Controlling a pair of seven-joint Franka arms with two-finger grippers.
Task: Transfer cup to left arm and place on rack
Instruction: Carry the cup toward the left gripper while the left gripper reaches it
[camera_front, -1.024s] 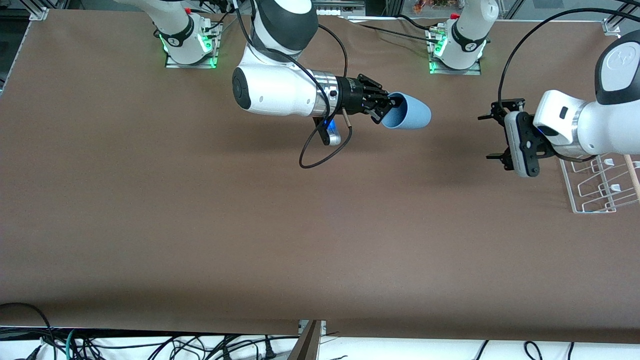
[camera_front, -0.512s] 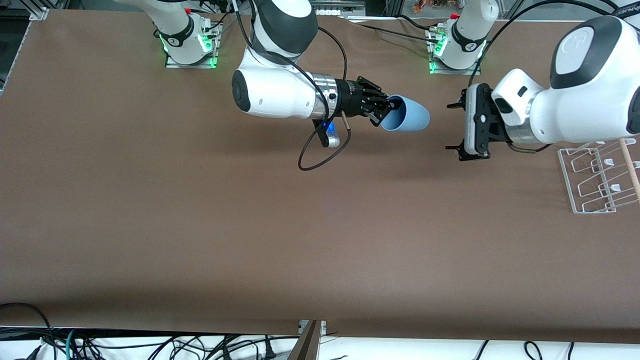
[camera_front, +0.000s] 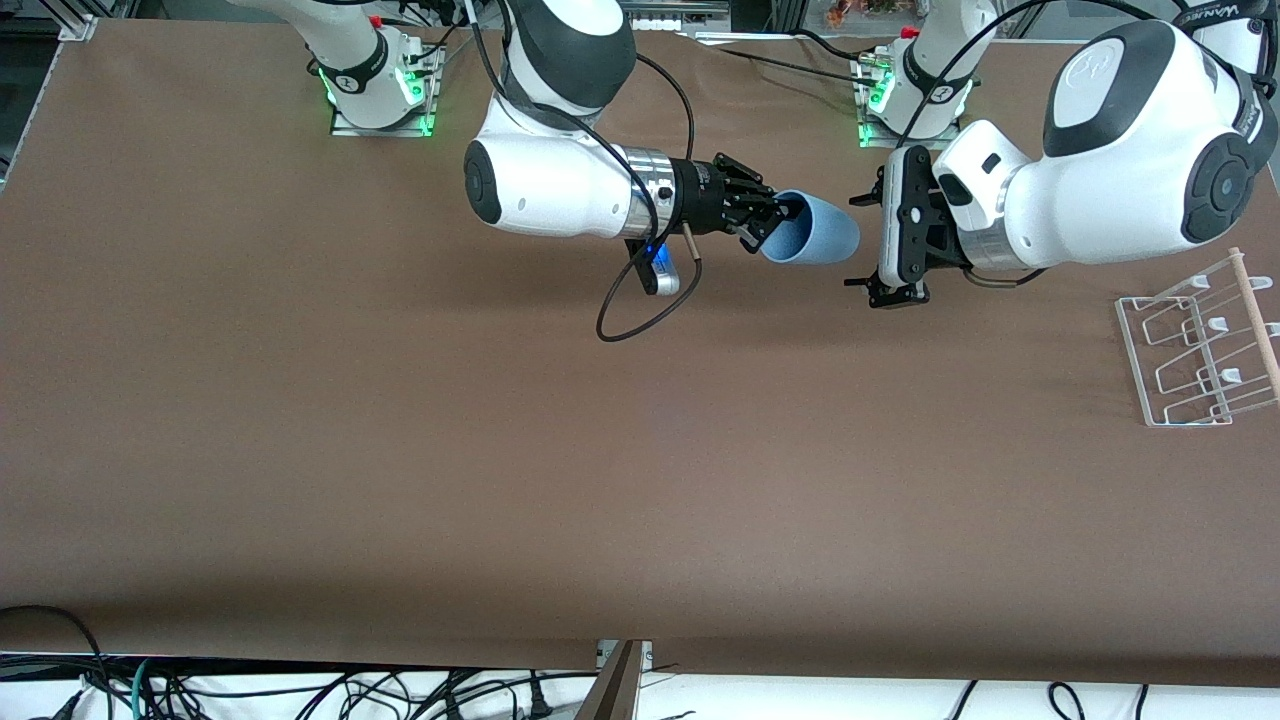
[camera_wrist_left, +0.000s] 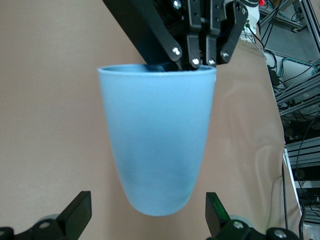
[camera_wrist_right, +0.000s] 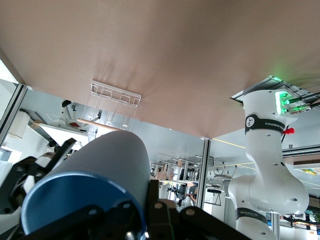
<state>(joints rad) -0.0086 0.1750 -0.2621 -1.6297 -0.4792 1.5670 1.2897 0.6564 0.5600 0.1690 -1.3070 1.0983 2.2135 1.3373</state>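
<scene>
One brown table (camera_front: 400, 450), spanning the whole front view. Two white arms with black joint bands, bases side by side along the table's edge farthest from the front camera. One left arm (camera_front: 1100, 190), bent low over the table toward its own end, forearm level. One right arm (camera_front: 560, 180), likewise level, reaching toward the middle of the table. One looping black cable (camera_front: 640, 300) hanging under the right arm's wrist.

One white wire rack (camera_front: 1200, 350), resting on the table at the left arm's end, nearer the front camera than the left arm's base; one light wooden rod (camera_front: 1258, 320) along its side, several white-capped pegs among the looped prongs. Also seen small in the right wrist view (camera_wrist_right: 112, 97).

One light-blue cup (camera_front: 810, 238), held on its side in the air over the table, between the two grippers, base pointing at the left gripper. Fills the middle of the left wrist view (camera_wrist_left: 157, 150); seen from the mouth end in the right wrist view (camera_wrist_right: 90, 192).

Two black grippers. Right gripper (camera_front: 775, 215) clenched on the cup's rim, one finger inside the mouth, one outside. Left gripper (camera_front: 872, 240) spread wide, grasping nothing, fingertips (camera_wrist_left: 80, 207) just either side of the cup's base, apart from it.
</scene>
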